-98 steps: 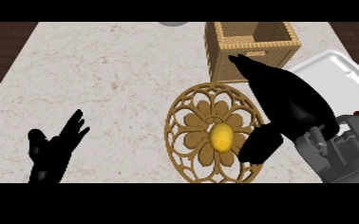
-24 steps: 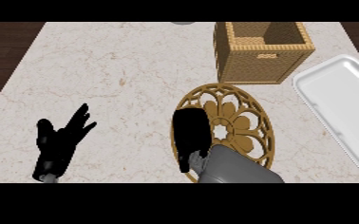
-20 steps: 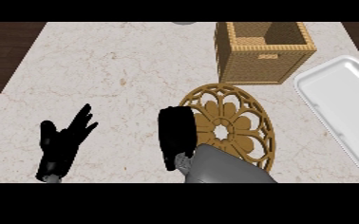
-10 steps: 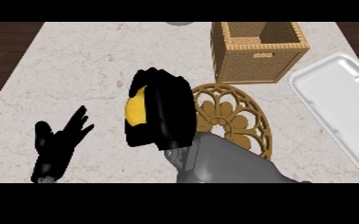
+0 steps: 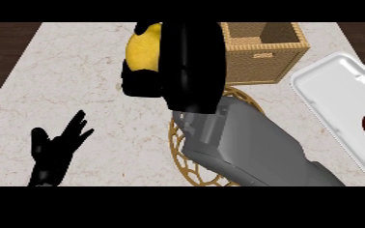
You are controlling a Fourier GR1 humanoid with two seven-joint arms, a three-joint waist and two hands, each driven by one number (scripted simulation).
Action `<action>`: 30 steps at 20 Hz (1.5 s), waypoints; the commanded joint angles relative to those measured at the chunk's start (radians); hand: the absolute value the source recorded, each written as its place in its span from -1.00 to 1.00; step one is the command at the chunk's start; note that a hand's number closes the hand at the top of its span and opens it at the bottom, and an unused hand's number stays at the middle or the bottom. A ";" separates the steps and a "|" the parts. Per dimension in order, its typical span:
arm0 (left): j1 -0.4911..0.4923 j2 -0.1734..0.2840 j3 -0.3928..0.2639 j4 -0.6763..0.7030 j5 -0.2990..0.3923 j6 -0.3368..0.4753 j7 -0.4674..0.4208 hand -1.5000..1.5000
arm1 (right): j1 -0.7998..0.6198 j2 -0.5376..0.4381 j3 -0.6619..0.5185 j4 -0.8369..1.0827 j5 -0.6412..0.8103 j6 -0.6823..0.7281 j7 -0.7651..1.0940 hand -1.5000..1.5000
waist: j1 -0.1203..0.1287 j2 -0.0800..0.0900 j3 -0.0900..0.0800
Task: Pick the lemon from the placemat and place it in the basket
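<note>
My right hand (image 5: 189, 63) is raised high toward the view, curled round the yellow lemon (image 5: 143, 48), which shows at its left side. The hand and its grey forearm hide most of the round wicker placemat (image 5: 187, 169) beneath; only the mat's left, lower and upper right rim show. The wicker basket (image 5: 267, 53) stands at the back, just right of the raised hand, its left part covered by the hand. My left hand (image 5: 55, 147) rests open on the counter at lower left, fingers up.
A white tray (image 5: 335, 96) lies at the right edge of the marble counter (image 5: 78, 87). Dark wood shows past the counter's left and right back corners.
The right hand closed on the lemon at the placemat, then lifted it up and toward the back, nearer the basket. The left hand has stayed put.
</note>
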 commanded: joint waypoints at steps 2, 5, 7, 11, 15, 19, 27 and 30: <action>0.039 -0.020 -0.025 0.056 -0.031 0.025 0.045 0.00 | -0.104 -0.013 -0.157 -0.003 0.007 0.095 0.136 1.00 | -0.003 0.009 -0.010; 0.032 -0.027 -0.027 0.074 -0.034 0.007 0.013 0.00 | -0.115 -0.081 -0.262 0.070 -0.039 0.101 0.043 1.00 | 0.001 0.015 -0.010; 0.032 -0.005 -0.011 0.039 -0.015 -0.007 0.055 0.00 | -0.204 -0.076 -0.300 0.094 -0.048 0.170 0.097 1.00 | 0.006 0.011 -0.010; 0.016 -0.005 0.013 0.081 0.001 -0.032 0.030 0.00 | -0.175 -0.130 -0.366 0.165 -0.090 0.166 0.008 1.00 | 0.005 0.015 -0.010; -0.009 0.000 0.012 0.061 -0.015 -0.027 0.065 0.00 | -0.143 -0.159 -0.371 0.253 -0.100 0.162 -0.102 1.00 | 0.009 0.017 -0.010; 0.000 -0.032 -0.009 0.070 -0.026 -0.027 0.057 0.00 | -0.144 -0.193 -0.432 0.354 -0.135 0.134 -0.218 1.00 | 0.012 0.019 -0.010; -0.003 -0.062 -0.009 0.064 -0.048 -0.003 0.058 0.00 | -0.056 -0.132 -0.562 0.487 -0.227 -0.065 -0.397 1.00 | 0.020 0.024 -0.009; 0.000 -0.028 0.029 0.047 -0.029 -0.029 0.074 0.00 | -0.069 -0.124 -0.570 0.510 -0.240 -0.063 -0.420 1.00 | 0.016 0.018 -0.009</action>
